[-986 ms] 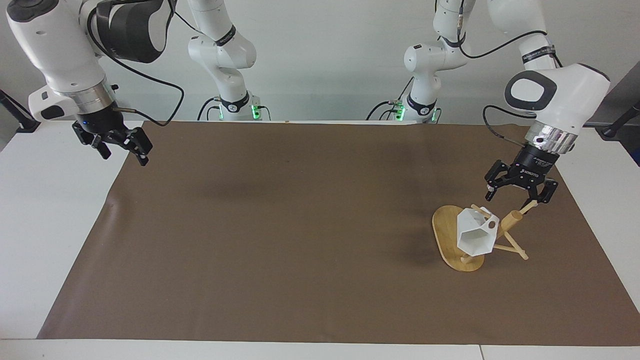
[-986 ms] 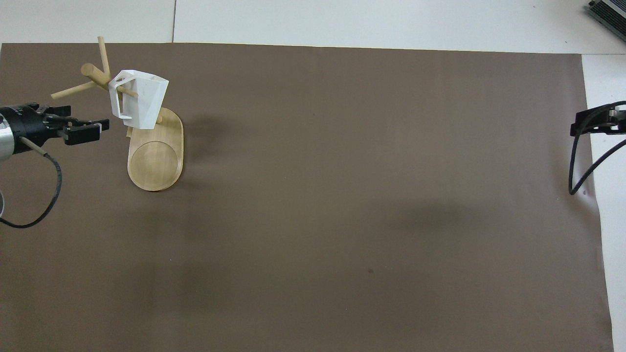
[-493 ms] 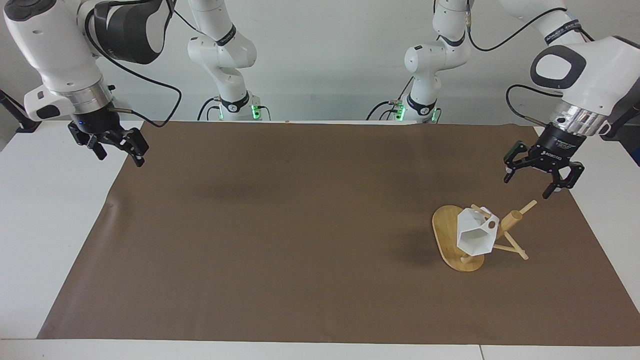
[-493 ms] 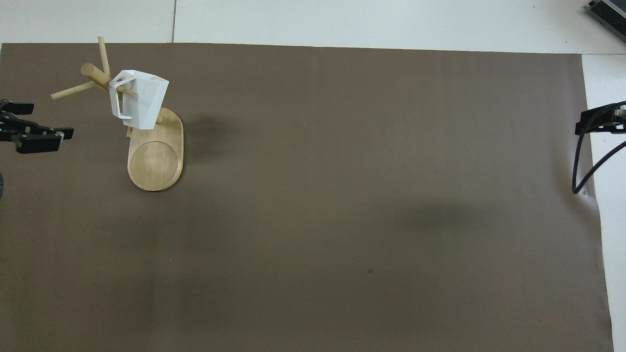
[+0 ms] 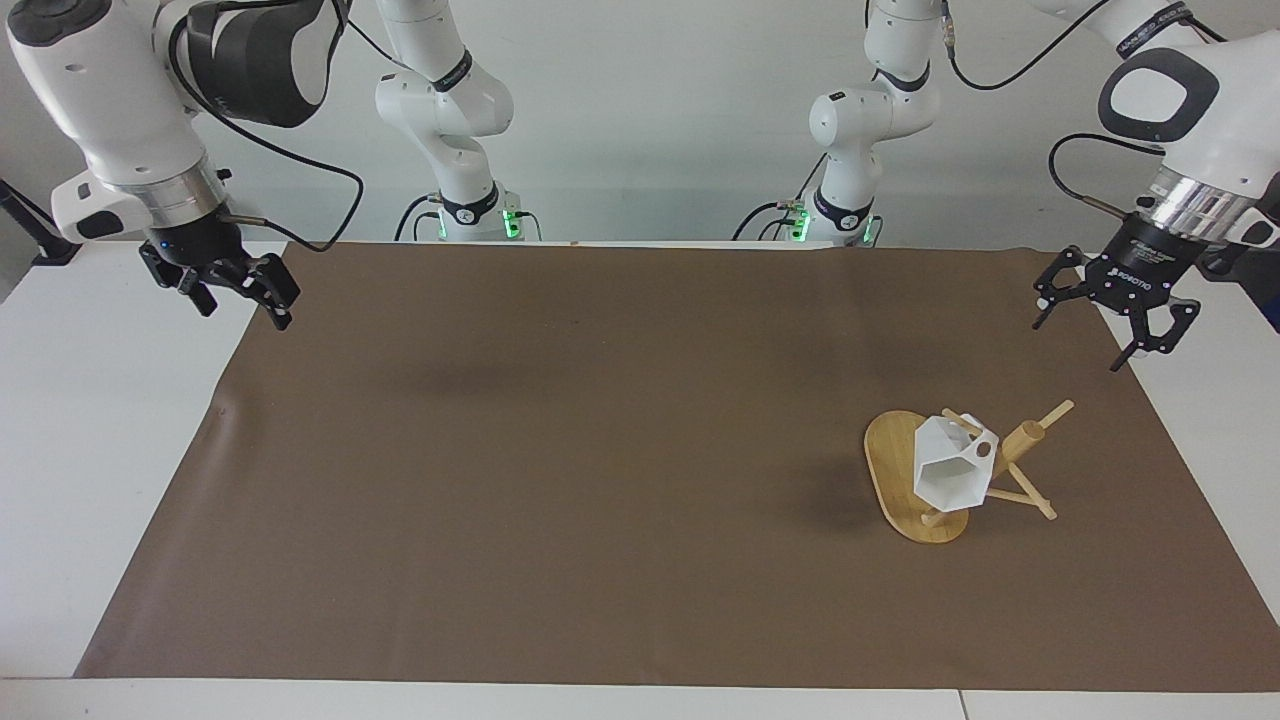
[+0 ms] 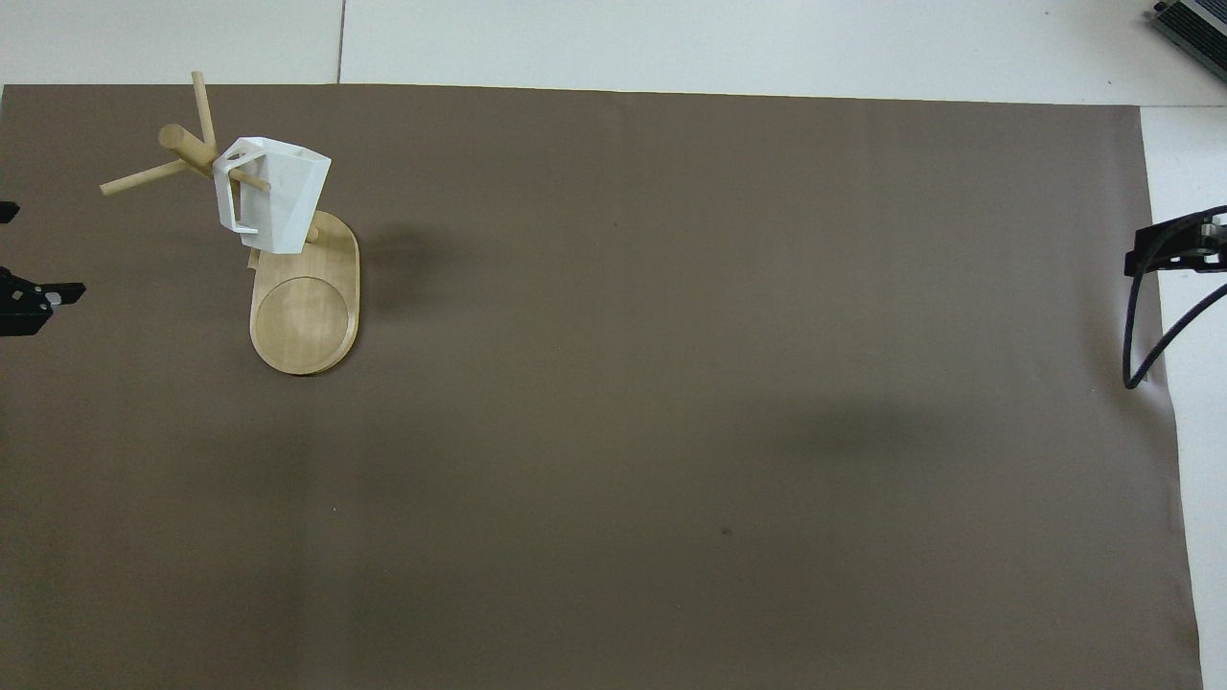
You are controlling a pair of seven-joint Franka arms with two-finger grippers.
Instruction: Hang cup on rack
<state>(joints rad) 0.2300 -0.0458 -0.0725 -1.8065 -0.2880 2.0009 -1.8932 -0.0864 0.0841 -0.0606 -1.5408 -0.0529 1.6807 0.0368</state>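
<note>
Since the earlier frames only the left gripper [image 5: 1112, 322] has moved: it has drawn up and away from the rack [image 5: 915, 480] toward the left arm's end of the table, while the cup [image 5: 950, 470] and the right gripper [image 5: 236, 290] are as they were.

From the facing camera, the cup hangs on the rack, a thin peg passing through the hole of its blocky handle, its hexagonal mouth tipped outward and its body over the oval base. The rack's post leans toward the left arm's end of the table, and its pegs fan out from there. The left gripper hovers with its jaws spread wide and empty, above the mat's edge and well apart from the rack. The right gripper waits well apart from the rack over the mat's edge at the right arm's end, jaws apart too.

From overhead, the cup [image 6: 273, 196] sits on a peg of the rack [image 6: 305, 321], over the part of the base farther from the robots. Only the left gripper's [image 6: 24, 278] tips show at the frame's edge, clear of the rack; the right gripper [image 6: 1174, 244] barely shows.

My judgement: the hanging looks done, and the left arm, nearer the rack, needs only retreat.
</note>
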